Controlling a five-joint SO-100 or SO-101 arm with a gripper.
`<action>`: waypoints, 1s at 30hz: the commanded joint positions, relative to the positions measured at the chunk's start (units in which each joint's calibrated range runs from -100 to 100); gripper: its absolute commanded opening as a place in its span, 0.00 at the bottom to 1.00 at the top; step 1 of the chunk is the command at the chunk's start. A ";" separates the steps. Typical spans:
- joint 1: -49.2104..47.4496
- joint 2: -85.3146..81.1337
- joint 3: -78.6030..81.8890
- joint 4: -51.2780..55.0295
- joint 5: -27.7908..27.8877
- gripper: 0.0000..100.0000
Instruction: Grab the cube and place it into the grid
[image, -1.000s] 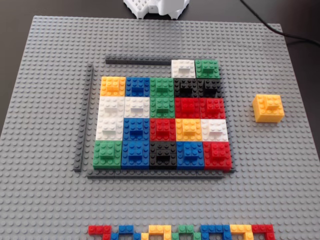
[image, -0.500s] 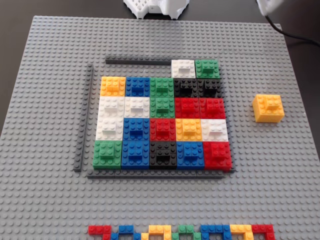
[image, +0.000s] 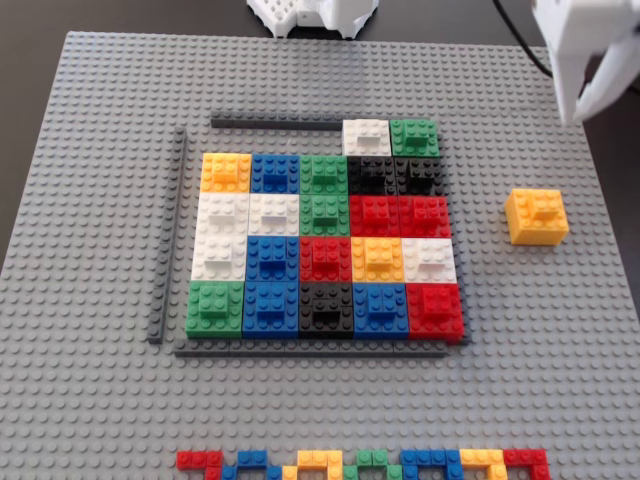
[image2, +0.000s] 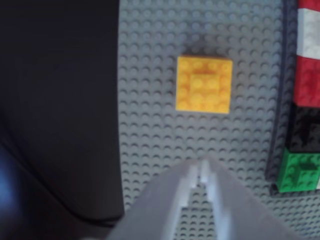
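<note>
While the white plastic claw (image2: 202, 167) hangs clenched, empty, the square studded cube (image2: 204, 83) sits apart on baseplate (image2: 150, 130)

cube (image: 537, 216): orange-yellow, square, studded, with a smaller raised brick on top
cube pose: flat and upright on the studs, edges roughly square to the frame
cube place: right of centre in the fixed view, well apart from the grid; upper centre in the wrist view (image2: 204, 83), slightly blurred
grid (image: 325, 245): mosaic of red, blue, green, white, black and yellow blocks, thin dark grey strips along its top, left and bottom
grid state: four full rows of five; top row holds only a white and a green block at its right end
grid place: centre of the fixed view; only its edge shows at the right border of the wrist view (image2: 305, 100)
</note>
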 joint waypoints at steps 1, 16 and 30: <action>1.00 2.64 -6.68 -0.61 0.10 0.00; 3.65 8.49 -9.94 0.17 1.12 0.31; 3.58 12.62 -7.13 -2.13 0.73 0.31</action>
